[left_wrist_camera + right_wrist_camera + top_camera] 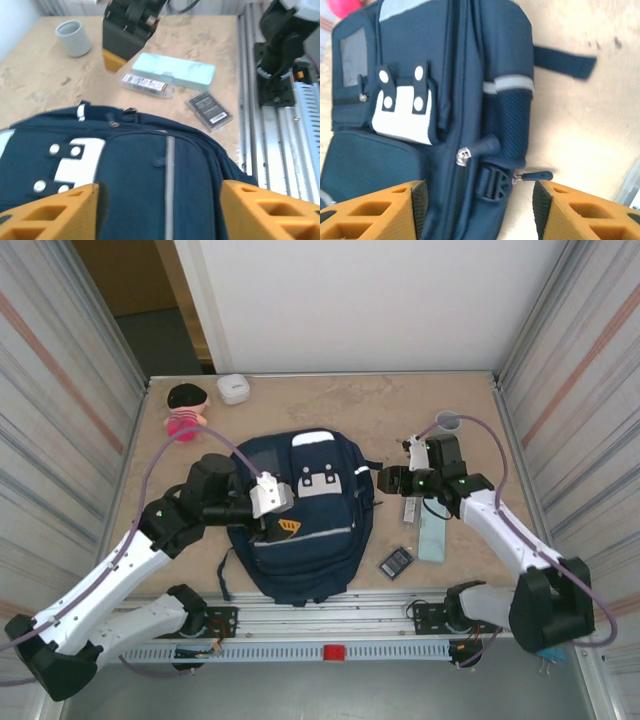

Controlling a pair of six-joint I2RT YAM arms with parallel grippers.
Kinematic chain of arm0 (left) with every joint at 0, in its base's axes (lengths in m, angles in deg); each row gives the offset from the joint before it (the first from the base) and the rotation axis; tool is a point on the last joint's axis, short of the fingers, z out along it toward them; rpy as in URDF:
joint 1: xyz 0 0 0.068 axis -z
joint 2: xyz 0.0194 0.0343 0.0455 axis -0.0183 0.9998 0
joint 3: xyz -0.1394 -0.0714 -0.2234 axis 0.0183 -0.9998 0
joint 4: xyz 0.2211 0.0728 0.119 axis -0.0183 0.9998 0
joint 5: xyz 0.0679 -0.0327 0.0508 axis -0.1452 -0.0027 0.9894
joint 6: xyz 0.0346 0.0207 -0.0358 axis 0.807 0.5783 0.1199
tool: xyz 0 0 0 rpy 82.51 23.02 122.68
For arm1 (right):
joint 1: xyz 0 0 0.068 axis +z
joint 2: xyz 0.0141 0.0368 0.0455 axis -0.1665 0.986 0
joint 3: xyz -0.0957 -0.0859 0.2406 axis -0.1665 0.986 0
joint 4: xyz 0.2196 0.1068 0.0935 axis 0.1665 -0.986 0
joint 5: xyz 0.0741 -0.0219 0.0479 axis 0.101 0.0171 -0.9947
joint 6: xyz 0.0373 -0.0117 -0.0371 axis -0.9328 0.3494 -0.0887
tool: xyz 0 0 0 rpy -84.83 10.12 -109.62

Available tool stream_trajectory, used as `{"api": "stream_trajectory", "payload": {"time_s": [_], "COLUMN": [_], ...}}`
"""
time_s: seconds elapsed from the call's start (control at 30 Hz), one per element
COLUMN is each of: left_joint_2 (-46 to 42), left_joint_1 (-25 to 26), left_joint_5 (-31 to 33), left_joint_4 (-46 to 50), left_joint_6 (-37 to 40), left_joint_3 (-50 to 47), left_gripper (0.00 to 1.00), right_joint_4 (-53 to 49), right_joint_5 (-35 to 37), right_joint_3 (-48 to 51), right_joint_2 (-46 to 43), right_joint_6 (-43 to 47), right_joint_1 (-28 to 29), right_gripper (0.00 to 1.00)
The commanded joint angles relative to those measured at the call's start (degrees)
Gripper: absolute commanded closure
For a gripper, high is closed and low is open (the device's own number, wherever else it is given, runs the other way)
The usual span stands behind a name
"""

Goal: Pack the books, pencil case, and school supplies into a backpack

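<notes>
Both our hands stand wide and empty: the left hand [159,207] over the backpack [310,565] on the desk [480,440], the right hand [477,205] at its right edge, nearer the pencil case [432,537] lying near-to-far close by it.

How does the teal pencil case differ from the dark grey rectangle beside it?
The pencil case is plain pale teal; the dark grey rectangle carries markings. The pencil case is longer and bigger than the dark grey rectangle. The pencil case lies nearly square to the table edge, the dark grey rectangle skewed. Both lie flat, right of the backpack, outside it.
</notes>
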Motion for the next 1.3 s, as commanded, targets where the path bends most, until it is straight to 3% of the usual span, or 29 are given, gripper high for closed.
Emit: {"api": "stream_trajectory", "payload": {"time_s": [0.0, 0.13, 0.27, 0.63, 0.7, 0.77, 0.87, 0.97, 1.07, 1.27], "left_joint_2": [2.15, 8.47, 15.19, 27.3, 28.62, 27.97, 21.66, 12.75, 5.62, 0.71], "left_joint_1": [5.7, 13.13, 18.55, 19.13, 19.06, 18.81, 16.52, 12.24, 6.98, 1.88], "left_joint_5": [12.46, 18.88, 25.39, 35.06, 35.73, 34.38, 26.27, 12.88, 4.29, -0.98], "left_joint_4": [-0.82, -2.83, -9.36, -20.75, -22.25, -22.74, -22.93, -22.51, -21.3, -15.31], "left_joint_6": [4.16, 6.44, 3.97, -1.29, -1.89, -1.55, 0.3, 4.7, 9.19, 18.41], "left_joint_3": [-2.53, -3.77, -5.4, -8.69, -9.45, -10.18, -11.85, -14.55, -17.07, -17.4], "left_gripper": [0.29, 0.2, 0.17, 0.16, 0.3, 0.59, 0.88, 0.99, 1.0, 1.0], "right_joint_4": [-0.78, -1.07, -1.36, 1.11, 1.9, 2.65, 2.45, 2.34, 2.02, -3.09], "right_joint_5": [-0.02, -2.13, -3.65, -4.32, -4.24, -4.49, -10.41, -14.84, -17.98, -19.58], "right_joint_3": [2.57, 4.53, 5.99, 7.03, 7.33, 7.27, 6.66, 5.29, 3.99, -3.27], "right_joint_2": [-5.9, -10.09, -12.28, -12.52, -12.54, -12.22, -10.38, -5.97, -0.35, 13.08], "right_joint_6": [8.76, 16.3, 22.0, 21.94, 21.76, 21.81, 27.2, 34.24, 43.21, 58.26], "right_joint_1": [0.98, 2.14, 2.83, 3.21, 3.21, 3.26, 3.13, 2.84, 2.55, 4.02], "right_gripper": [0.41, 0.4, 0.41, 0.4, 0.4, 0.4, 0.37, 0.33, 0.32, 0.31]}}
